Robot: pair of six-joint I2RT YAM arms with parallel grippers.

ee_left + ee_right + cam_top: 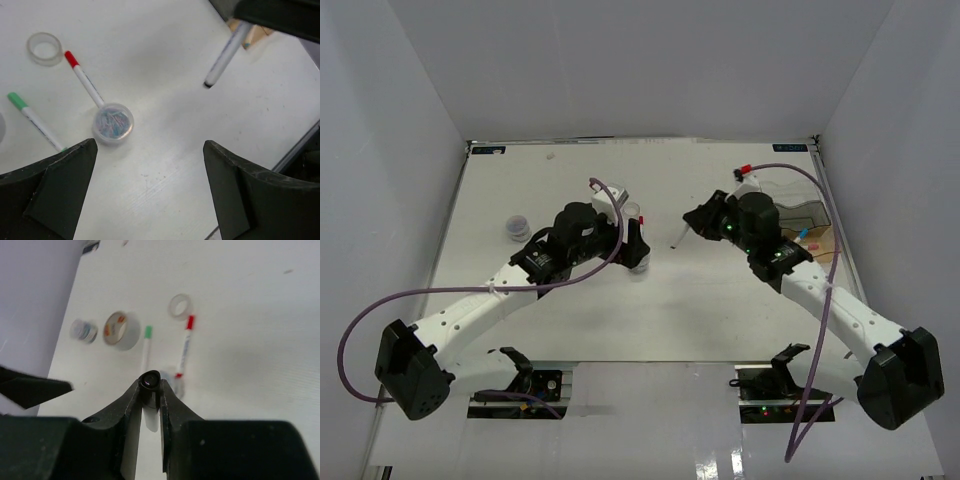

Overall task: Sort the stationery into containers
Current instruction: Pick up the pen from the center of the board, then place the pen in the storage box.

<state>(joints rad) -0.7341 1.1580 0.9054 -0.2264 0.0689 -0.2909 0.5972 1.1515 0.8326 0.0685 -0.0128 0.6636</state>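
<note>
My right gripper (150, 390) is shut on a white marker with a black cap (150, 381) and holds it above the table; in the top view the marker (677, 236) hangs from the gripper (692, 222), left of the organiser (798, 204). My left gripper (150, 195) is open and empty above bare table, near a small clear tub of clips (113, 123). A red-capped marker (84, 80), a green-capped marker (32, 117) and a clear ring (45, 48) lie beyond it. The beige tape roll (121, 330) and a second tub (83, 331) lie further left.
The organiser's tan tray section (817, 243) holds small coloured items. The right arm's red cable connector shows near the organiser's far left corner. White walls close in the table on three sides. The second tub (517, 227) sits beside the tape roll at the left.
</note>
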